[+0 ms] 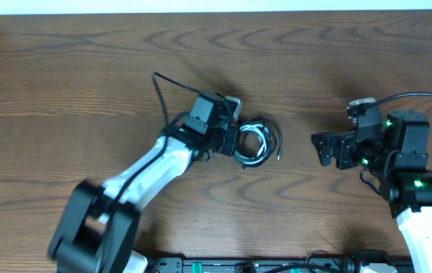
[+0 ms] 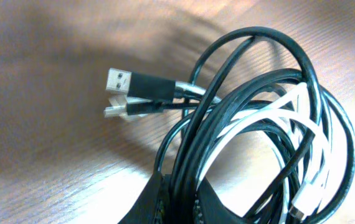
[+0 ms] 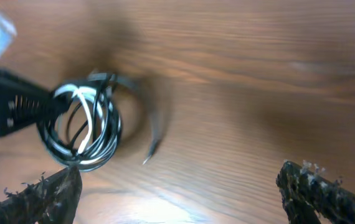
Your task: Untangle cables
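Note:
The cables (image 1: pixel 258 142) are a coiled bundle of thin black cables and one white cable at the table's middle. My left gripper (image 1: pixel 235 141) is shut on the bundle's left side. In the left wrist view the cables (image 2: pixel 258 130) loop up from my closed jaws (image 2: pixel 180 202), with two USB plugs (image 2: pixel 127 84) sticking out to the left. My right gripper (image 1: pixel 320 148) is open and empty, apart from the bundle to its left. In the right wrist view the cables (image 3: pixel 87 127) lie far left, ahead of my open jaws (image 3: pixel 177 193).
The wooden table (image 1: pixel 87 76) extends all round. A thicker black wire (image 1: pixel 161 95) runs from the left arm. The white wall edge (image 1: pixel 216 6) borders the table's far side.

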